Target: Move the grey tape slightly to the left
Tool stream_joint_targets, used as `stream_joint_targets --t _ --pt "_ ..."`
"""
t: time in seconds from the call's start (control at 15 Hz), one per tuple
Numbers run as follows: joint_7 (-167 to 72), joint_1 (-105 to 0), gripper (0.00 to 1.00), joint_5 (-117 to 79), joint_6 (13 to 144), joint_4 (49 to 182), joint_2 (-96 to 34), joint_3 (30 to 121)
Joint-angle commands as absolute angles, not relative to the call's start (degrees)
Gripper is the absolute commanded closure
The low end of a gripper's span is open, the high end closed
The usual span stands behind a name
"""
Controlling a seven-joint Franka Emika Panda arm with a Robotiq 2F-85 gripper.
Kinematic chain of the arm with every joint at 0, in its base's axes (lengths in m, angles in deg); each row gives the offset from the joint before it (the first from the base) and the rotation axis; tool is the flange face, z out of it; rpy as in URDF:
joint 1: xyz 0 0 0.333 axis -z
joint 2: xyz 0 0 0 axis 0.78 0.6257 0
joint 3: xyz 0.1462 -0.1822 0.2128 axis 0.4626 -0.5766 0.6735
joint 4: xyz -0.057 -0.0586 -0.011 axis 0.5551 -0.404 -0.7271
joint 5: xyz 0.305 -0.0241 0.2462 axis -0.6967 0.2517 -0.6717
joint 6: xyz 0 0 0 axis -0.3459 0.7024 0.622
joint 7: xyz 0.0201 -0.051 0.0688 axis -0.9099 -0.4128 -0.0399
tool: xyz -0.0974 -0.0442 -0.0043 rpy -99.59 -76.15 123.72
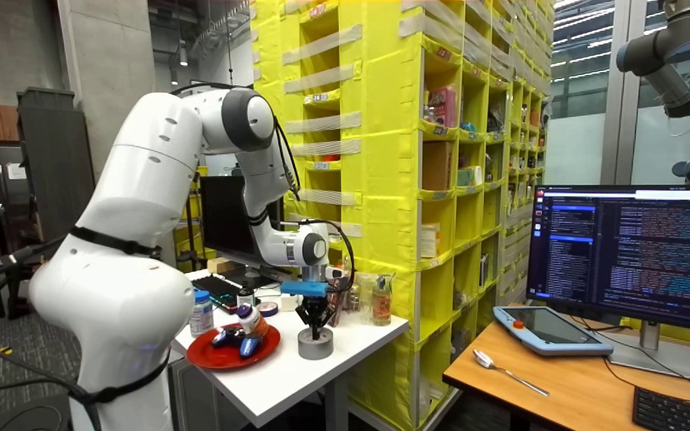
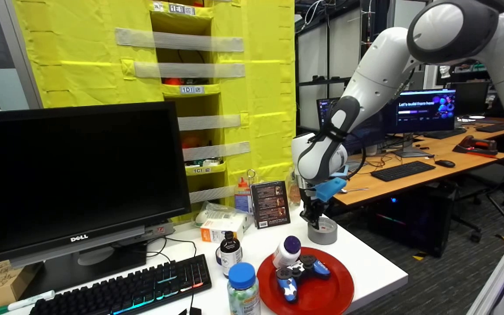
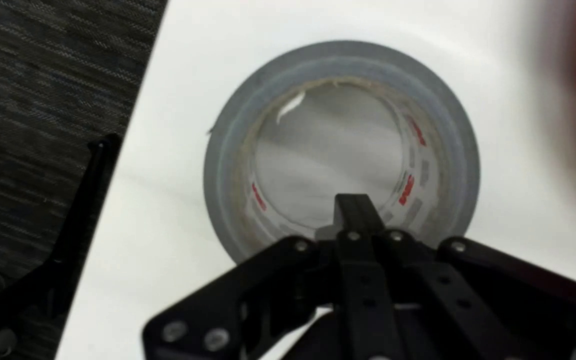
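Observation:
The grey tape lies flat on the white table near its edge, and shows in both exterior views. In the wrist view it fills the middle as a wide grey ring with red marks on its inner wall. My gripper points down at the tape in both exterior views. Its black fingertips are pressed together with nothing between them. They appear over or inside the hole, near the ring's lower side in the wrist view. I cannot tell whether they touch the inner wall. The gripper hides the ring's lower part there.
A red plate holding a controller and a white bottle lies beside the tape. A jar with a blue lid, a dark bottle and an upright case stand nearby. The table edge is close.

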State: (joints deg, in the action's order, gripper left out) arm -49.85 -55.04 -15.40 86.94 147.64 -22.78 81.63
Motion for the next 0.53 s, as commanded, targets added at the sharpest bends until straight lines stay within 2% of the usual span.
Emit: stream_joint_targets --t 0.0,0.47 --pt "-51.38 -55.4 1.0 -15.65 85.83 141.86 -17.95 81.64" --pt "-49.41 -60.57 1.0 -10.48 83.55 136.99 -16.46 80.72"
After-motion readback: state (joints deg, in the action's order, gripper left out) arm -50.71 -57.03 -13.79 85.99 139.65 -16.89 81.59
